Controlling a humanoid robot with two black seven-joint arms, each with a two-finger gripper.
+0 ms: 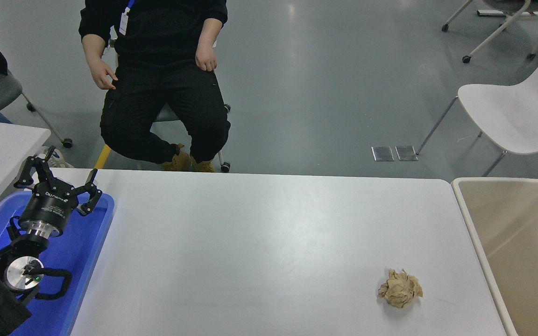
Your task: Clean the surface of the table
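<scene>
A: Report the lower left of the frame.

B: The left gripper point(56, 179) is parked there above a blue tray point(92, 242), fingers point(92, 198) spread apart and holding nothing. A smaller white tabletop point(3, 149) sits at the left edge behind it.

A: And the middle?

B: The table surface point(250, 242) fills the lower centre of the frame, from the tray across to the right. A person point(157, 79) in black sits beyond its far edge, upper left of the frame.

A: Anything on the surface?

B: One crumpled ball of brown paper point(400, 289), lower right, resting on the surface, near its right edge.

A: Further right?

B: A beige bin point(484, 233) stands just beside the surface's right edge. A white chair point(516, 116) stands behind it, upper right. The right gripper is out of view.
</scene>
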